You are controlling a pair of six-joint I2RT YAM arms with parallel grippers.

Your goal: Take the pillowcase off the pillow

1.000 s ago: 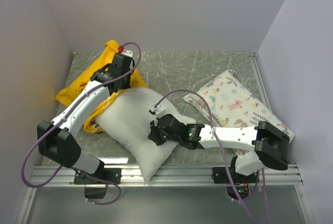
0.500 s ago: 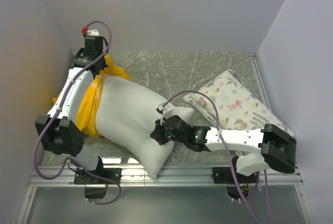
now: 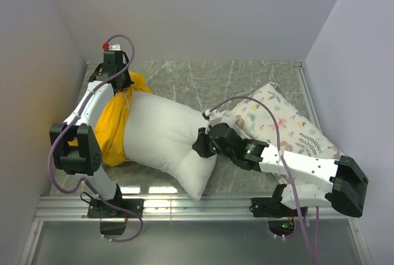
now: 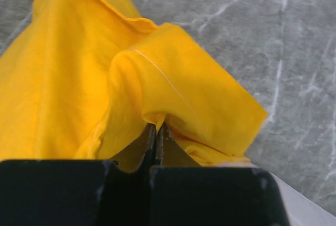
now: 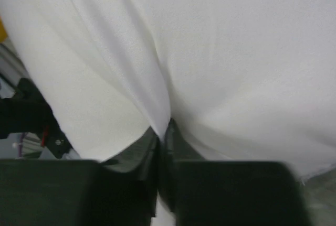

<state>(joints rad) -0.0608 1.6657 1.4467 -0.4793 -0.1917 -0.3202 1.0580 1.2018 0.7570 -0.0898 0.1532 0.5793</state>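
Note:
The plump white pillow (image 3: 163, 136) lies slanted across the left middle of the table, its left end still inside the bright yellow pillowcase (image 3: 108, 130). At the back left corner my left gripper (image 3: 126, 88) is shut on a bunched fold of the pillowcase (image 4: 79, 68); in the left wrist view the jaws (image 4: 157, 127) pinch yellow cloth between closed tips. My right gripper (image 3: 200, 143) is at the pillow's bare right end. In the right wrist view it (image 5: 164, 129) pinches a ridge of the pillow's white fabric (image 5: 236, 53).
A second pillow printed with small animals and leaves (image 3: 280, 120) lies at the right, partly under the right arm. Walls close in on the left, back and right. A metal rail (image 3: 197, 206) runs along the near edge. Grey marbled tabletop (image 3: 209, 80) shows at the back.
My left gripper shut on the pillowcase and moved to the back left corner, stretching the yellow cloth. My right gripper drew the pillow's bare end to the right and farther back.

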